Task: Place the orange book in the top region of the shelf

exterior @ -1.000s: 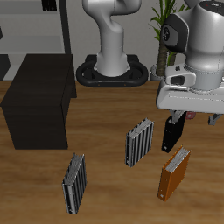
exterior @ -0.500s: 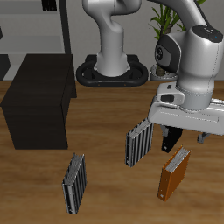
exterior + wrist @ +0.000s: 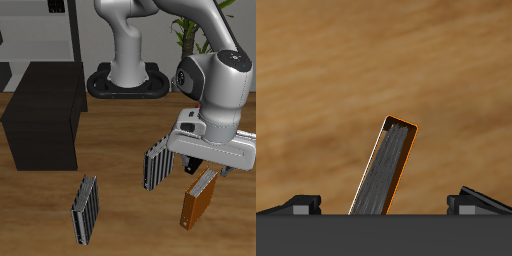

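The orange book (image 3: 199,199) stands upright on the wooden table near its front edge, thin, with pale grey page edges. My gripper (image 3: 207,166) hangs just above the book's upper end, its fingers largely hidden behind the hand in the exterior view. In the wrist view the orange book (image 3: 385,170) stands between my two spread fingertips (image 3: 296,204), touching neither, so the gripper (image 3: 386,204) is open. The shelf (image 3: 43,114) is the large matte black box farther back at the other side of the table; its flat top is bare.
A black book (image 3: 192,163) stands just behind the orange one, partly hidden by my hand. Two grey striped books stand nearby: one (image 3: 159,163) beside my gripper, one (image 3: 85,210) near the front edge. A pale grey open-frame rack (image 3: 60,35) stands behind the shelf.
My gripper has come down and forward over the last second, from above the black book to just over the orange book. The books have not moved.
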Tool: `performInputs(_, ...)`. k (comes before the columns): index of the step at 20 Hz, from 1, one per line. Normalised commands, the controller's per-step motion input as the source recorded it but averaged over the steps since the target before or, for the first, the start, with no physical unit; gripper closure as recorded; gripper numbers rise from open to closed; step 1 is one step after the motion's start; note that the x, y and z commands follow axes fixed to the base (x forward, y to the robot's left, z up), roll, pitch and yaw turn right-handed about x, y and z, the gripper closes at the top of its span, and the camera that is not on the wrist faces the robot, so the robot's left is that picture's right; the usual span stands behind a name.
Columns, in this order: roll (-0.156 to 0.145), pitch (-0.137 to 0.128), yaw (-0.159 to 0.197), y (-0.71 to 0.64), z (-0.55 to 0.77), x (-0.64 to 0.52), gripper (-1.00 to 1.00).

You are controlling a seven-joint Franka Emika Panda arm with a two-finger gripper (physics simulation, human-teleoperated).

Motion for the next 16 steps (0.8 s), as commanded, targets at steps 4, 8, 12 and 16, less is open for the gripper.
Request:
performInputs(4, -0.006, 0.048, -0.057, 0.02, -0.43, 0.02, -1.0)
performInputs(8, -0.002, 0.083, -0.096, -0.1, -0.36, 0.14, -1.0)
performInputs(12, 0.0, 0.047, -0.009, -0.04, -0.28, 0.06, -1.0)
performInputs(16, 0.027, 0.011, 0.006, 0.13, -0.24, -0.07, 1.0)
